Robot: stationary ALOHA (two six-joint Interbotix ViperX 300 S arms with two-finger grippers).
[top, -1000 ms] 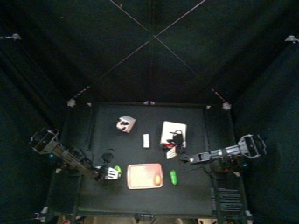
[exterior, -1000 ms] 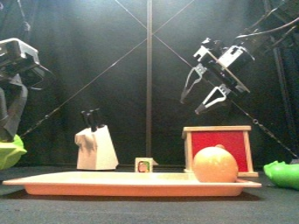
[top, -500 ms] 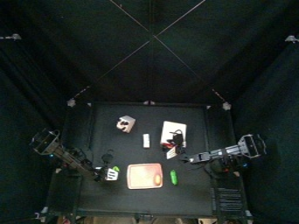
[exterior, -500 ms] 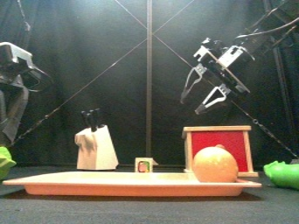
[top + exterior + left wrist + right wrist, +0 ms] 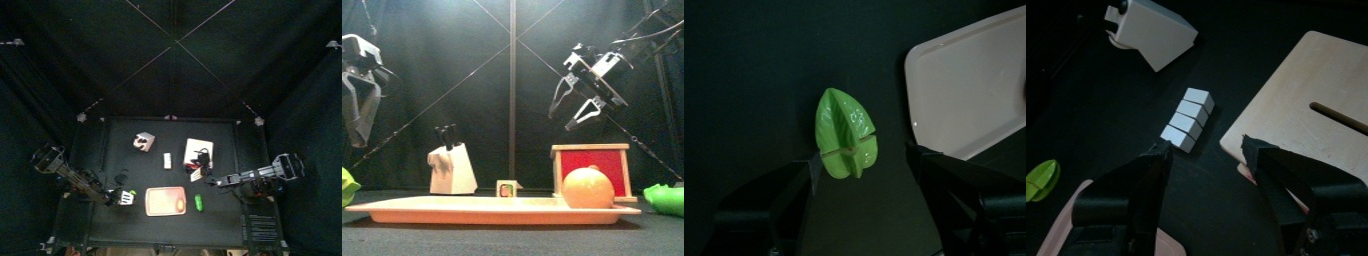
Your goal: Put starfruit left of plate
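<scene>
Lying loose beneath the wide-open, empty left hand (image 5: 861,178), the starfruit (image 5: 847,133) rests beside the plate (image 5: 971,90), seemingly placed.

Left gripper (image 5: 361,105) now risen clear of the starfruit (image 5: 847,147), fingers (image 5: 814,172) apparently wider apart.

arms (image 5: 592,75): black | fingers (image 5: 931,165): black, angular (matte) | cables: black

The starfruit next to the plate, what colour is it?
The starfruit is light green with ridges, seen best in the left wrist view.
</scene>
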